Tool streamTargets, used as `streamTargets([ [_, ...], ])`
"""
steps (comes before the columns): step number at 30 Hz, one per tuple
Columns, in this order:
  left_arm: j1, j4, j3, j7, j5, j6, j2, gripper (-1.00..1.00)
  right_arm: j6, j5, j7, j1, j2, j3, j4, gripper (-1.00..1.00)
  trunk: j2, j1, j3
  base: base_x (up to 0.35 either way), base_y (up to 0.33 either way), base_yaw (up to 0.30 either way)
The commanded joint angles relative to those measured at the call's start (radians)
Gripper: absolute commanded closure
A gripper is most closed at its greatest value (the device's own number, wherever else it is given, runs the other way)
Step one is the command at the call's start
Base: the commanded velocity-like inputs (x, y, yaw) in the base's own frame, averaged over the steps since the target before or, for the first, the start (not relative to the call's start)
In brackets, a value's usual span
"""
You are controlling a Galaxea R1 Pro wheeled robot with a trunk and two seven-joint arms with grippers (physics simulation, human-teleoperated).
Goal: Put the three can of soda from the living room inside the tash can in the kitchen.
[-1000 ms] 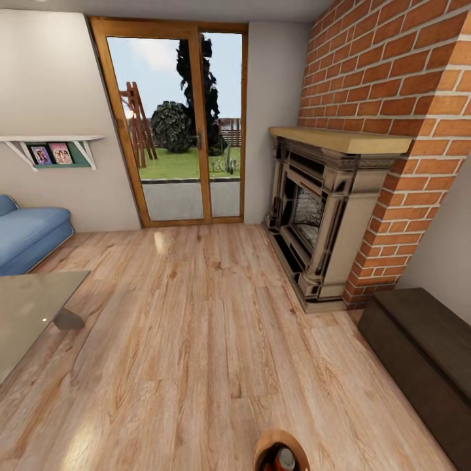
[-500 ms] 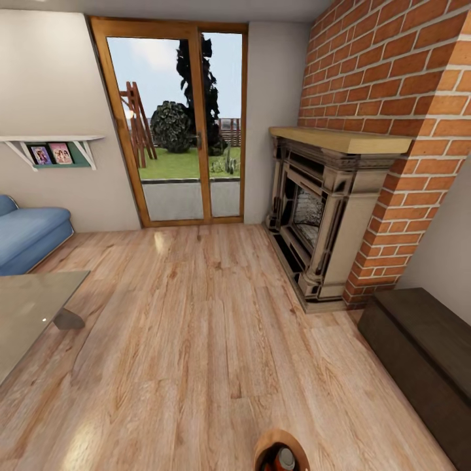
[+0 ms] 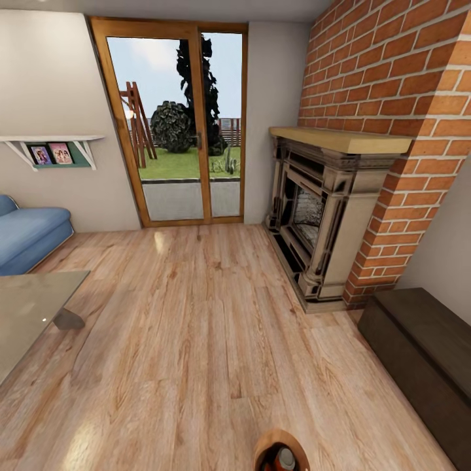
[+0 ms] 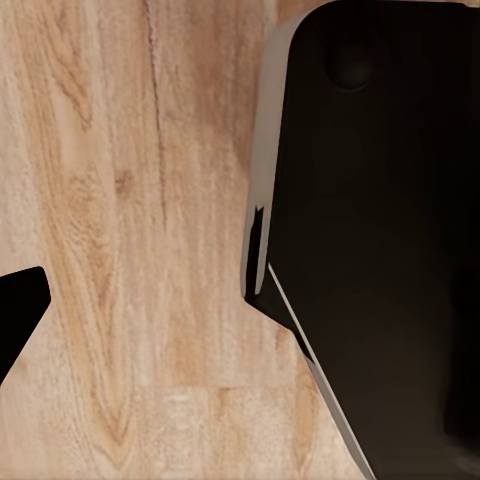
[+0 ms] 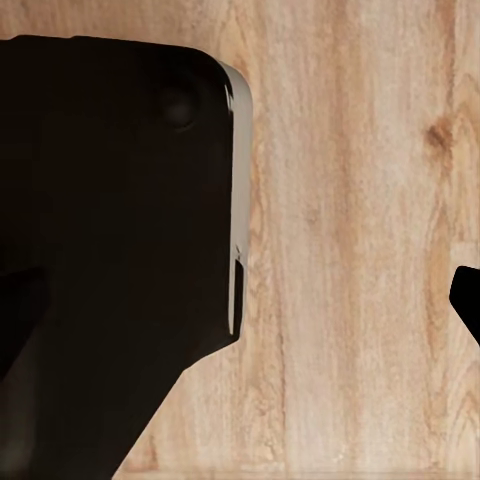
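1. In the left wrist view one dark finger tip (image 4: 18, 310) poked in at the frame edge beside a large black robot body (image 4: 380, 240) over the wood floor (image 4: 130, 200); whether the fingers were released or clenched could not be told.
2. In the right wrist view one dark finger tip (image 5: 467, 300) showed likewise; its state could not be told either.
3. One tash can (image 3: 265, 447) sat at the head view's bottom edge, its glossy brown inside holding one can of soda (image 3: 285, 459), orange with a silver-grey top.
4. Broad open plank floor ran to the wood-framed glass doors (image 3: 176, 124).
5. Edges: one glass table (image 3: 29, 314) and one blue sofa (image 3: 29, 232) at left; one carved stone fireplace (image 3: 320, 216), one brick chimney (image 3: 399, 78) and one dark bench (image 3: 425, 353) at right.
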Motion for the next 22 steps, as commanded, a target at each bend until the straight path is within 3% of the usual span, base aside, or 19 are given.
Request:
streamTargets([
  [1, 0.000, 0.000, 0.000, 0.000, 0.000, 0.000, 0.000, -1.00, 0.000, 0.000, 0.000, 0.000, 0.000, 0.000, 0.000, -1.00, 0.000, 0.000, 0.000, 0.000, 0.000, 0.000],
  [22, 0.000, 0.000, 0.000, 0.000, 0.000, 0.000, 0.000, -1.00, 0.000, 0.000, 0.000, 0.000, 0.001, 0.003, 0.001, -1.00, 0.000, 0.000, 0.000, 0.000, 0.000, 0.000],
])
